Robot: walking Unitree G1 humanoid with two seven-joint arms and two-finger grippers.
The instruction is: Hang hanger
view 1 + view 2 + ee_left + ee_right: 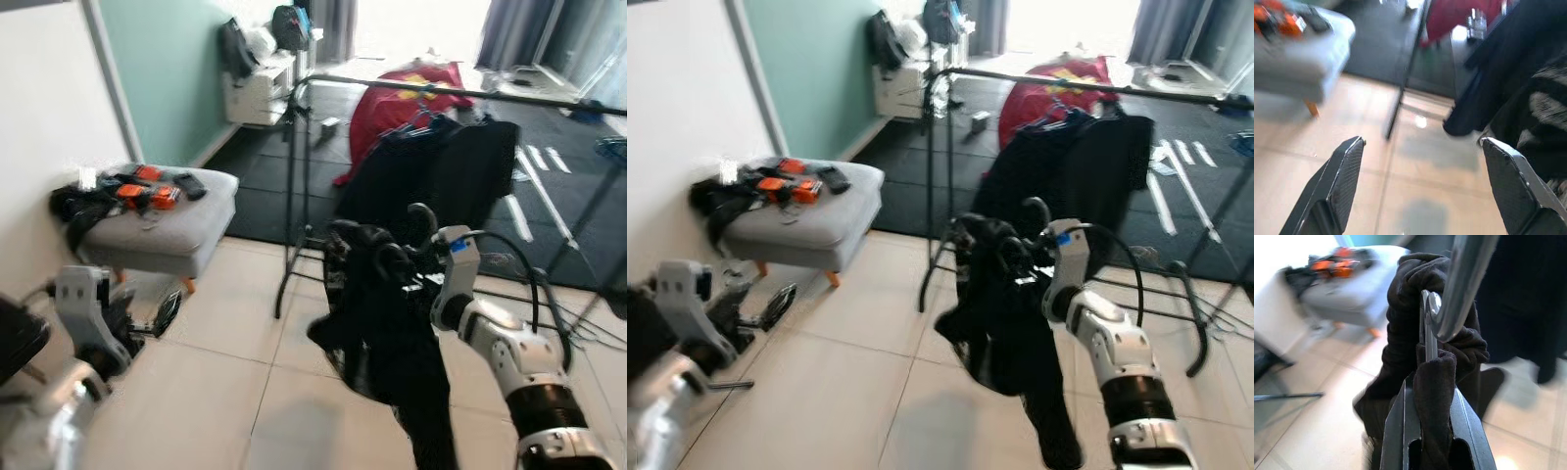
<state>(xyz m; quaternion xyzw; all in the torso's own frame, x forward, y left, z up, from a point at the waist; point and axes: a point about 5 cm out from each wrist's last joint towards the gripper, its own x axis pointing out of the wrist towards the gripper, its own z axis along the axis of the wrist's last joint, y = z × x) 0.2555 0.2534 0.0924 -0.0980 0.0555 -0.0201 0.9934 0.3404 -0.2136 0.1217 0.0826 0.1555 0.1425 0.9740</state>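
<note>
Right now my right gripper [1432, 396] is clamped on the hanger [1436, 320] — dark garment [387, 323] draped from it — with the rail [441, 90] beyond and above its fingers. My left gripper [1425, 188] hangs low, fingers spread, over tile.

Background items, tiled floor.
Grey ottoman [167, 230] against the wall, orange-black gear [147, 191] on top; red cloth [407, 103] on dark mat [265, 176] beyond; white shelf [257, 93].
</note>
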